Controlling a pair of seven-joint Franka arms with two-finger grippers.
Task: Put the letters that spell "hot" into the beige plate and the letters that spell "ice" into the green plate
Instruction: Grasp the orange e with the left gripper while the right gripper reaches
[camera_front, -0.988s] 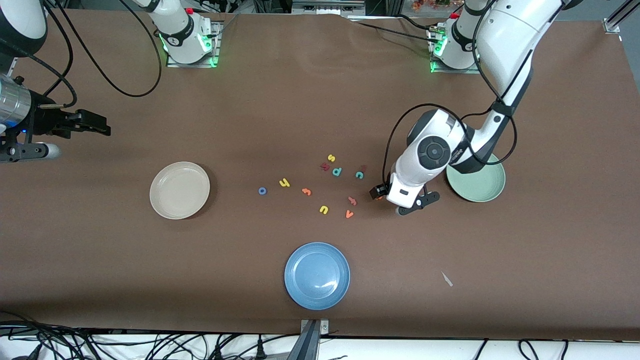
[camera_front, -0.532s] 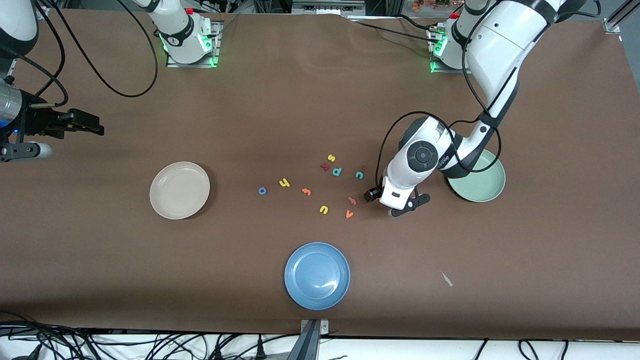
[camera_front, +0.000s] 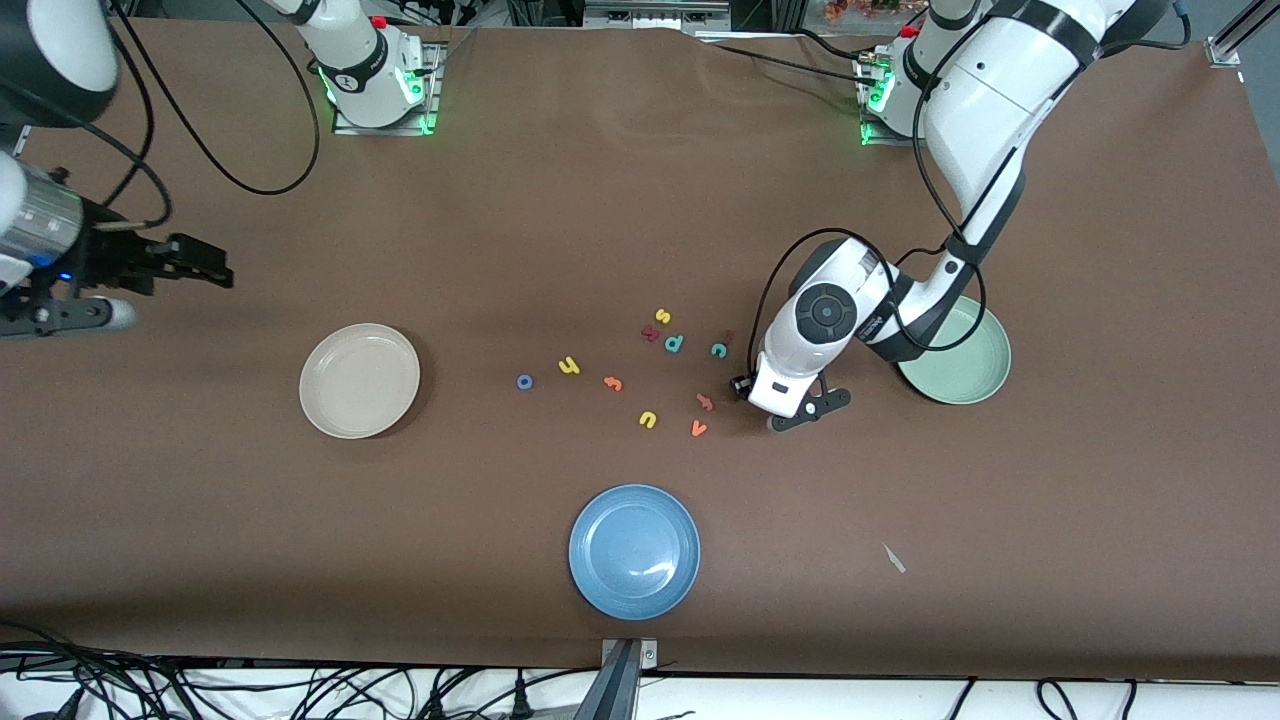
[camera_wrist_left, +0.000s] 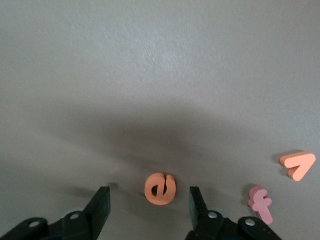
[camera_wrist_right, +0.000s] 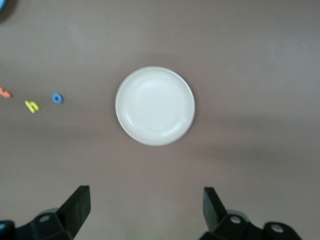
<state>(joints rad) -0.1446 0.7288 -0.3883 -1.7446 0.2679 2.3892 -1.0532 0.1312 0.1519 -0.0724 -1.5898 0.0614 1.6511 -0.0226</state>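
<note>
- Left gripper (camera_wrist_left: 150, 207): lowered to the table (camera_front: 1100, 450) near the green plate (camera_front: 975, 380); fingers (camera_wrist_left: 100, 207) spread, one on each side of the orange e (camera_wrist_left: 160, 189), neither touching it. Nothing grasped.
- Orange e: flat on the table between the left gripper's fingers, hidden in the front view by the left wrist.
- Pink f (camera_wrist_left: 261, 203) and orange v (camera_wrist_left: 298, 165): on the table just outside one finger of the left gripper, toward the right arm's end.
- Teal c (camera_front: 718, 349): near the left gripper, farther from the front camera than it; the dark red i nearby is too dim to point out.
- Green plate: beside the left gripper toward the left arm's end, partly covered by the left forearm; no letter visible on the part that shows.
- Right gripper (camera_wrist_right: 145, 205): moves through the air at the right arm's end of the table, fingers wide apart and empty.
- Beige plate (camera_wrist_right: 131, 120): on the table under the right wrist camera's gaze, ahead of the right gripper, holding no letters.
- Blue o (camera_wrist_right: 57, 98), yellow h (camera_wrist_right: 32, 106), orange t (camera_front: 613, 383): on the table between the beige plate and the left gripper, the o nearest the plate.
- Blue plate (camera_front: 600, 575): nearest the front camera, well apart from both grippers.
</note>
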